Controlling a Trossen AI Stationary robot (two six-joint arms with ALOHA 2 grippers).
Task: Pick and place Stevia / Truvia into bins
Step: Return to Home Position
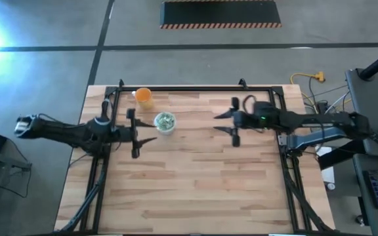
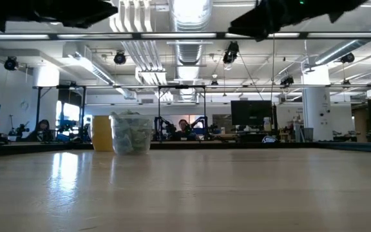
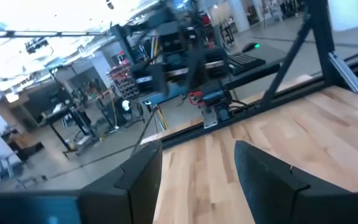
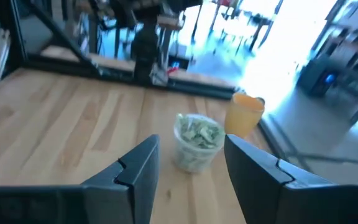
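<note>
Table (image 1: 195, 190): one, pale wood planks, with a dark frame along its edges.

Arms: two. The left comes in from the table's left edge, the right from its right edge. In the low view both are cut off at the top and show only as dark shapes.

Grippers: two, both held above the wood and pointing inward at each other.
- Left gripper (image 1: 144, 133): fingers spread, only bare planks in the gap. It is held well above the table, to the left of the clear cup, not touching.
- Right gripper (image 4: 191, 177): fingers spread, nothing between them. It is well apart from the cups, out past mid-table.

Cups: two, upright, at the far left of the table, side by side.
- Clear cup (image 1: 166, 130): the nearer one to the table's middle.
- Orange cup (image 1: 144, 98): farther back and left. The low view shows it partly hidden behind the clear cup. What it contains cannot be seen.

Sachets (image 4: 199, 132): green-and-white, heaped inside the clear cup to about its rim. They are too jumbled to count.

In the right wrist view the clear cup shows through the gap between the fingers, but it stands well ahead of the tips.
</note>
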